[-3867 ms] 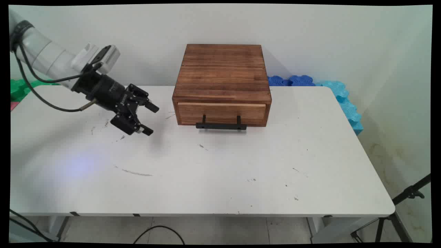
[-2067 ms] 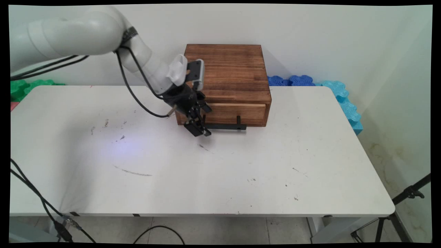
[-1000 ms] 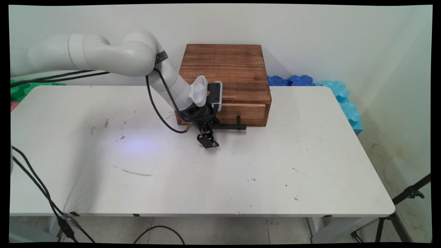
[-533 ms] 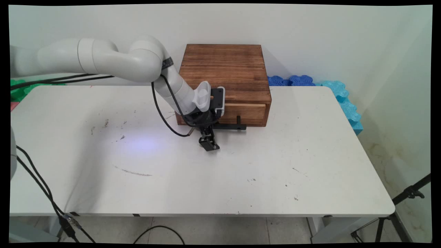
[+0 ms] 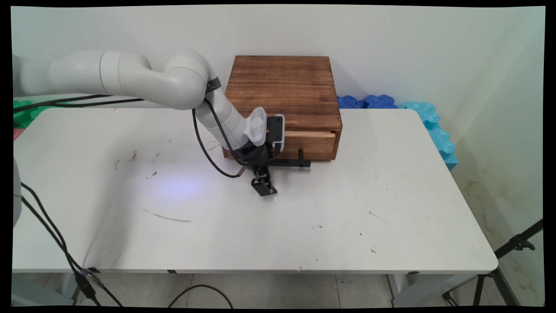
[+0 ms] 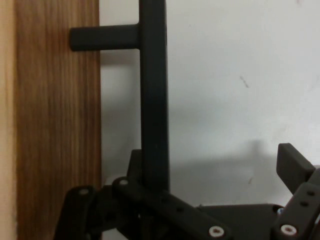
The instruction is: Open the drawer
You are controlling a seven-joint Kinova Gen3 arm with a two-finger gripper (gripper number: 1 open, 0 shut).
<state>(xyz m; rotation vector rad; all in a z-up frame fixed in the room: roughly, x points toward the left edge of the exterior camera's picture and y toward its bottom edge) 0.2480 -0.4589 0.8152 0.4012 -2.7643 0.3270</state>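
A brown wooden box [image 5: 282,82] stands at the back middle of the white table [image 5: 347,208]. Its single drawer [image 5: 315,148] faces the near side and carries a black bar handle [image 5: 291,163]. My gripper [image 5: 264,177] points down at the handle's left end. In the hand view the handle [image 6: 152,100] runs up the picture beside the drawer front [image 6: 55,125]. My gripper [image 6: 212,162] is open and straddles the bar. One finger sits close against the bar on the drawer's side, and the other finger [image 6: 292,162] stands well off over bare table.
Blue foam mats [image 5: 434,126] lie behind the table's far right corner and green ones [image 5: 26,111] at the far left. A black tripod leg [image 5: 512,248] stands off the right edge. Black cables [image 5: 47,243] hang down at the near left.
The arm swung right from the table's left side to the drawer handle and lowered the gripper over it. In the last half second the drawer's pale top edge shows slightly wider.
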